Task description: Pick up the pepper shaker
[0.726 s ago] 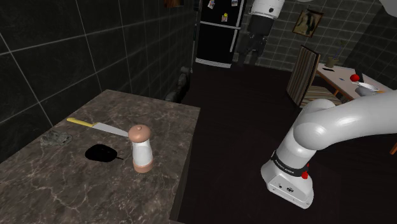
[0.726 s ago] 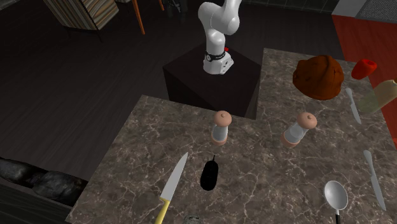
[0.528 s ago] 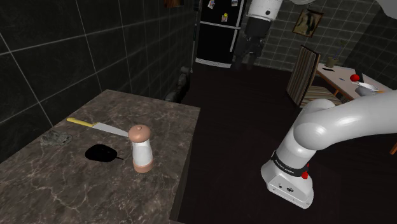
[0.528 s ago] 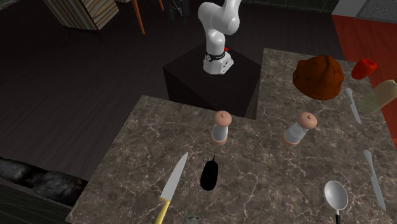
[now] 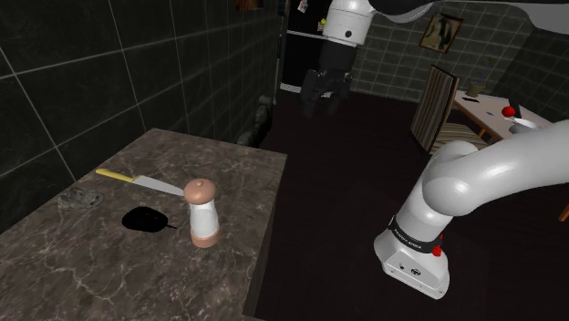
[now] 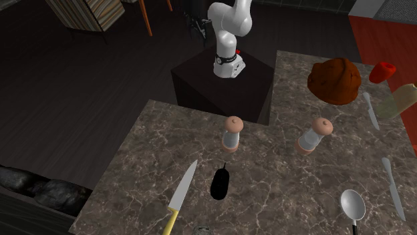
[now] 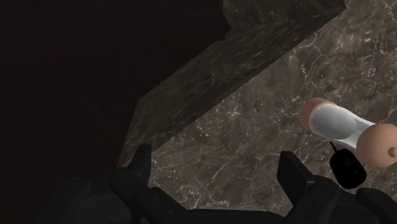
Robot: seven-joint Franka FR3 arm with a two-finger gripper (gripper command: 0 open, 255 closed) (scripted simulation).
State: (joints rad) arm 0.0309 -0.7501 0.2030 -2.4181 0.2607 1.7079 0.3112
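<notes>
1. Open claw (image 7: 215, 167), black fingers (image 7: 141, 164) wide apart, nothing between them.
2. Hanging up high over the dark floor in the shoulder view, well apart from the counter (image 5: 91, 264).
3. Upright pepper shaker (image 5: 201, 212) on the counter, near the edge by the stand, just beside a flat black blob (image 5: 146, 219). Yellow-handled knife (image 5: 137, 183) a bit further back.
4. White body, round tan top, tan foot. Another shaker (image 6: 314, 135) much like it further along in the second exterior view. Best guess: go for the one by the black blob.
5. Probably light, hard and smooth. Round, so maybe slippy. Tall and thin, so easy to knock over.
6. Best to grab around the white middle, under the round top, one finger on each side. Come down slowly, squeeze gently, then lift straight up.
</notes>
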